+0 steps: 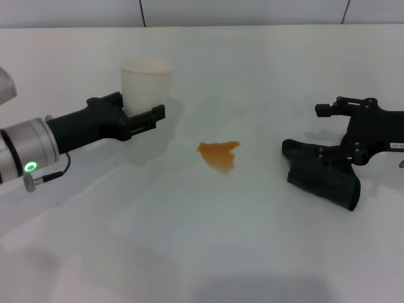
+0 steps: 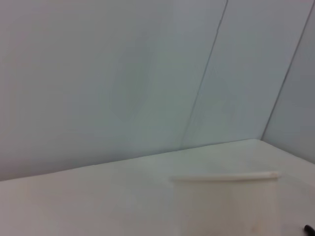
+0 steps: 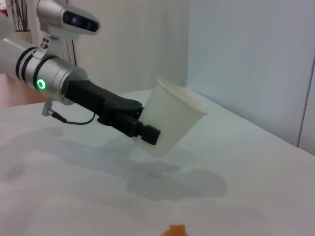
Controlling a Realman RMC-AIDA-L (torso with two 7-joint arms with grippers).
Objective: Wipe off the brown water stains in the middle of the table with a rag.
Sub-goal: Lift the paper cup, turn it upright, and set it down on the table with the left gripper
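Nearest the robot on the white tabletop (image 1: 208,252) lies the rag (image 1: 322,175), a dark lumpy cloth on the robot's right side. The right gripper (image 1: 328,132) is directly at it: its lower finger hovers above the cloth while the upper finger stands clear above and behind, so the jaws are spread wide and nothing is gripped yet. The rag's long axis runs from its thinner end, which points toward the middle of the tabletop, out to a bulkier end nearer the robot's right edge.

The brown stain (image 1: 219,153) sits in the middle, well apart from the rag and toward the robot's left of it. The coming wipe therefore depends on carrying the cloth leftward across bare tabletop to that patch, and the right arm is plainly the better placed one, since it alone reaches the cloth.

Farther back and to the left, the left gripper (image 1: 151,117) is closed around a white cup (image 1: 146,85), holding it tilted and apparently just off the tabletop, well apart from the stain.
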